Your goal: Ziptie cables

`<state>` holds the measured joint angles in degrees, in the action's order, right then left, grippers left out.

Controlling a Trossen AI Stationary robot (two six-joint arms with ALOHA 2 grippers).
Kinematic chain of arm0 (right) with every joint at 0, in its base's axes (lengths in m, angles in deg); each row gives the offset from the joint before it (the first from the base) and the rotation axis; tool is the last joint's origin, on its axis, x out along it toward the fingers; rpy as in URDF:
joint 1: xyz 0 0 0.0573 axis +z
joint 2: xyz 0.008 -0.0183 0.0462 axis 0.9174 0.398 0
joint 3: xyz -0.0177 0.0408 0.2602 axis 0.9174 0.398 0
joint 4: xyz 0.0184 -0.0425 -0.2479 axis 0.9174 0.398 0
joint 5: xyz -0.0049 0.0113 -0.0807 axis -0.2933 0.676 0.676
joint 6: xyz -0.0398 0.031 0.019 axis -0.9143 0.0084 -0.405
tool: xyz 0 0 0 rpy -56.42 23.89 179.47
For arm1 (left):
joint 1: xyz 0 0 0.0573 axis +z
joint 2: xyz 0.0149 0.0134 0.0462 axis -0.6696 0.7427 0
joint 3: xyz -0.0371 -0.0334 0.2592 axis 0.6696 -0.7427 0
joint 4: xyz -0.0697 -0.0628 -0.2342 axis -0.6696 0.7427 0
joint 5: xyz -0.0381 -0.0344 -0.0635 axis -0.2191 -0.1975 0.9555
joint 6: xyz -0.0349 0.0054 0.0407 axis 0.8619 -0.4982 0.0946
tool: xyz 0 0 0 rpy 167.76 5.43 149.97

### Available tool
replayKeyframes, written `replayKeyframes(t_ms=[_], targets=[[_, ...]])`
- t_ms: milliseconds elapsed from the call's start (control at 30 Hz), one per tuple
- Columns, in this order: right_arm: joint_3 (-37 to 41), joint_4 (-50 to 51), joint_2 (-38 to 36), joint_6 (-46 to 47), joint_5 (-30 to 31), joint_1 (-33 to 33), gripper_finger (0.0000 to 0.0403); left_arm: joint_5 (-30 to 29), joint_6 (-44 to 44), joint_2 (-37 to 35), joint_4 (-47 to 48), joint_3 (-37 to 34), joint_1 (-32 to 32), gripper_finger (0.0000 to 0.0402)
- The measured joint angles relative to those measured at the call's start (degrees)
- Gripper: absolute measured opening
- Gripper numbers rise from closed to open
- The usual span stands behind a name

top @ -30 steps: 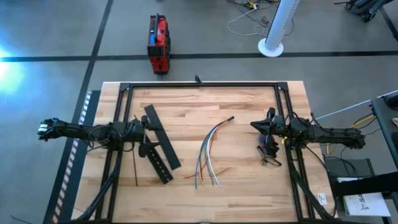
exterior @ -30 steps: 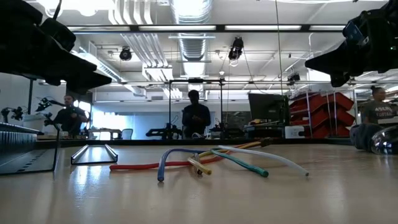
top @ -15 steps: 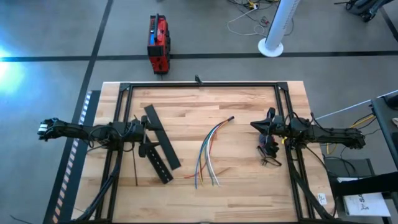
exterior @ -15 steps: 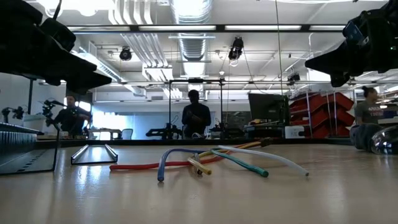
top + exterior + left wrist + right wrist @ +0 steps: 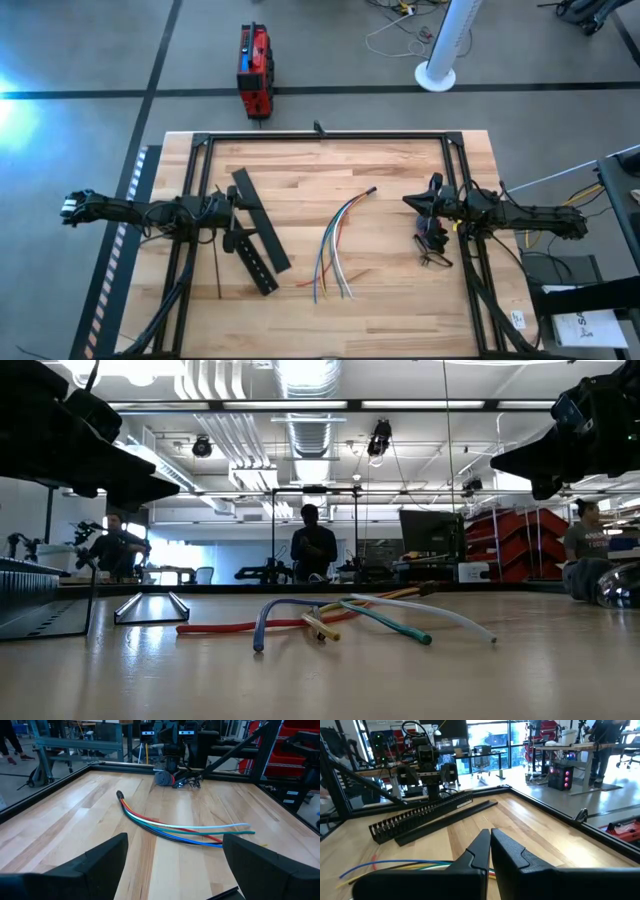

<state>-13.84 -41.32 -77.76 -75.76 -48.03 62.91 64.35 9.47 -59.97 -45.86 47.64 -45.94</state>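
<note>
High view: cables lie between both claws.

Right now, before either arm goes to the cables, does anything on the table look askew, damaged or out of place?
Nothing looks damaged or spilled. The cables lie loose mid-table, gathered at one end and fanned at the other. The black slotted bars lie skewed by the open left gripper; a small wire tangle sits beside the shut right gripper.

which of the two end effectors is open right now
The left end effector: its fingers stand wide apart, with the cables visible between them. The right end effector has its fingers pressed together, holding nothing.
</note>
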Motion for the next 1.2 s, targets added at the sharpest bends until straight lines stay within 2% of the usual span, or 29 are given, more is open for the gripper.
replayKeyframes(t_ms=[900, 1200], targets=[[0.02, -0.08, -0.01, -0.06, 0.00, 0.00, 0.0002, 0.01, -0.01, 0.00, 0.00, 0.01, -0.02, 0.0311], [0.11, -14.85, 0.00, 1.28, 0.43, 0.00, 0.0002, -0.01, 0.01, 0.02, 0.00, 0.01, -0.02, 0.0311]])
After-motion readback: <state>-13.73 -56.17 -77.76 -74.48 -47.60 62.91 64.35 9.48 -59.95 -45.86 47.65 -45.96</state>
